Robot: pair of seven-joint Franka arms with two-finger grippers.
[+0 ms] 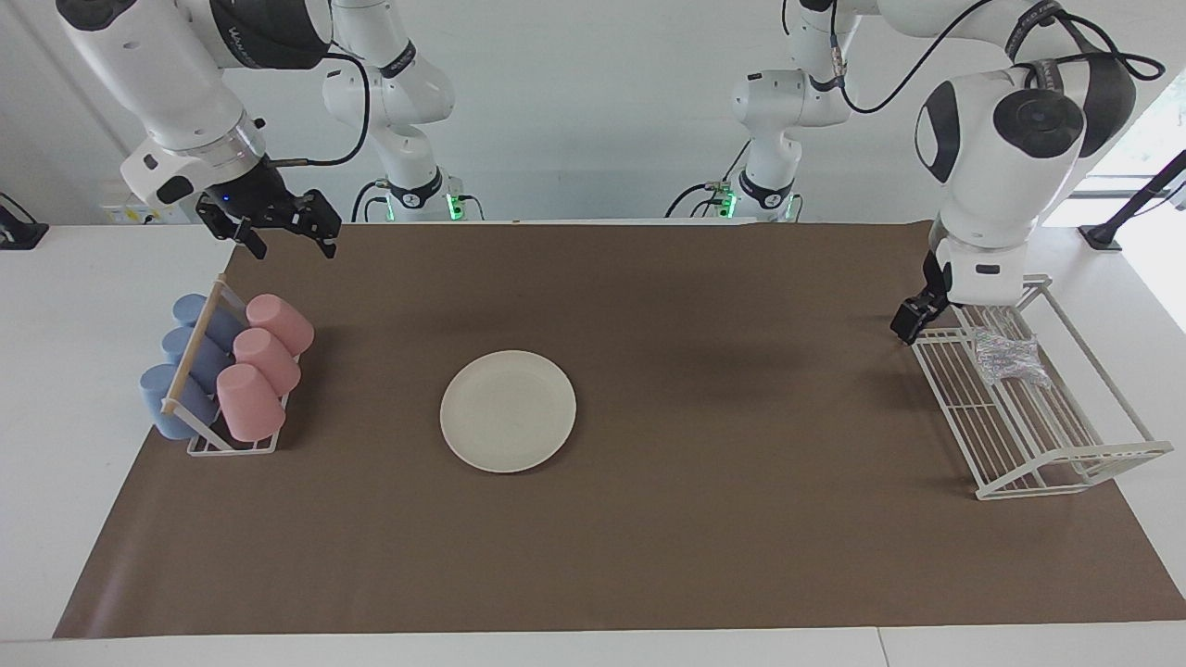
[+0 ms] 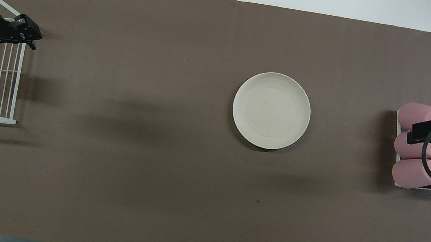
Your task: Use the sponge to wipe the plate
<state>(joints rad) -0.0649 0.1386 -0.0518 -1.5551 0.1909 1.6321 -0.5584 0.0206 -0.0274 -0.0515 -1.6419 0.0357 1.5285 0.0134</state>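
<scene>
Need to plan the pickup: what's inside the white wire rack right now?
Only the sponge lies in the wire rack, toward its robot-side end. The left gripper, open, hangs over that end, hiding some bars.

The plate (image 1: 508, 410) lies alone at the middle of the brown mat (image 1: 649, 556), with bare mat all round it, so a claw could come at it from any side. At the right arm's end the cup rack (image 1: 222, 445) with its pink cups (image 1: 263, 363) and blue cups (image 1: 185, 361) stands in the way. At the left arm's end the white wire rack (image 1: 1028, 435) walls in the sponge (image 1: 1005, 356), which is reachable from above.
</scene>
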